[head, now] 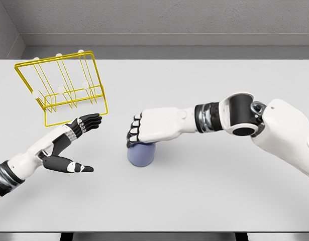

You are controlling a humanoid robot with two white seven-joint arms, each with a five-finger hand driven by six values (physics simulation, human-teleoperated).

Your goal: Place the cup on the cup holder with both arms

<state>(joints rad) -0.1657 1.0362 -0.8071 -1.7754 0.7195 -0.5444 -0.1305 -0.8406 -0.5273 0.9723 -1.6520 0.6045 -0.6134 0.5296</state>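
The worktop [204, 201] lies open across its whole 4 to 6 o'clock stretch, and along the far edge at 12 to 2 o'clock. At centre the cup [140, 154] stands under the right robot hand [144, 128], whose forearm bars the lane running out toward 3 o'clock. At 10 o'clock the yellow wire cup holder [64, 88] rises off the surface, its upright pegs blocking a low pass. The left robot hand [69, 145], fingers spread, fills the 8 o'clock side; a bare gap separates it from the cup.
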